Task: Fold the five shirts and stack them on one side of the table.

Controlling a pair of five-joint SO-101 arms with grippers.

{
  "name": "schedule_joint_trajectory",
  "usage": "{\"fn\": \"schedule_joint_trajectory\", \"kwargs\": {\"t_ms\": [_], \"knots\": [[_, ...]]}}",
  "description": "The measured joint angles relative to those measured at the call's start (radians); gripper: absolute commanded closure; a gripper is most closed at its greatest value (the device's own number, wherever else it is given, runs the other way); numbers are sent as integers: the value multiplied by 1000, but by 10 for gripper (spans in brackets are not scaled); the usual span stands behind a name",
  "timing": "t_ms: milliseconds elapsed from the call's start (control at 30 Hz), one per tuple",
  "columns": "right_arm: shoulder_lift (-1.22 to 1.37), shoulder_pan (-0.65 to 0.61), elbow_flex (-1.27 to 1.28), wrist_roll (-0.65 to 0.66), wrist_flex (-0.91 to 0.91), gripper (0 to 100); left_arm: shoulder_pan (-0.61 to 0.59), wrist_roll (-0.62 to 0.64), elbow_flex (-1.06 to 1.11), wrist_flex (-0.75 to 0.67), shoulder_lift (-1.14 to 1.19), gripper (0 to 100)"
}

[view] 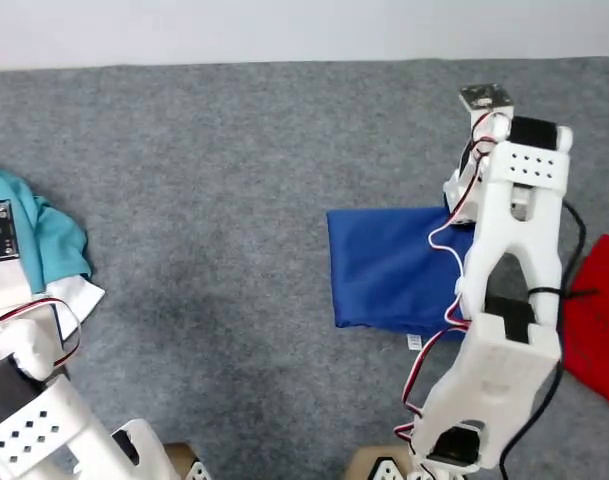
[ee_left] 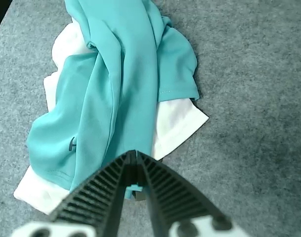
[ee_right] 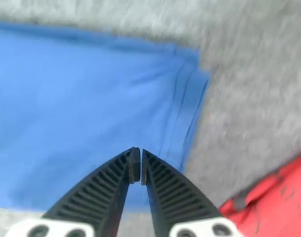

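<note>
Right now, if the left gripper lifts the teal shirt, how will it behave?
Probably floppy: the teal shirt lies in soft folds, so it would hang limp. It looks thin and light. It may drag the white shirt beneath it along.

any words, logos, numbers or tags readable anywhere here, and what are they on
No text can be read.
Small dark mark on the crumpled teal shirt: too small to read.
White tag at the edge of the folded blue shirt: too small to read.
Dark tab on the red shirt: blurred.
</note>
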Motion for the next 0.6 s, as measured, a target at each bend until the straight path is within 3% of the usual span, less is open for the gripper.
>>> {"fn": "schedule_joint_trajectory", "kwargs": {"t_ms": [200, 300, 600], "knots": [[-18, -3, 44, -215, 58, 643, 0, 0, 0, 0, 0, 996], [-18, -3, 126, -318, 58, 634, 0, 0, 0, 0, 0, 996], [71, -41, 169, -354, 38, 634, 0, 0, 0, 0, 0, 996]]}}
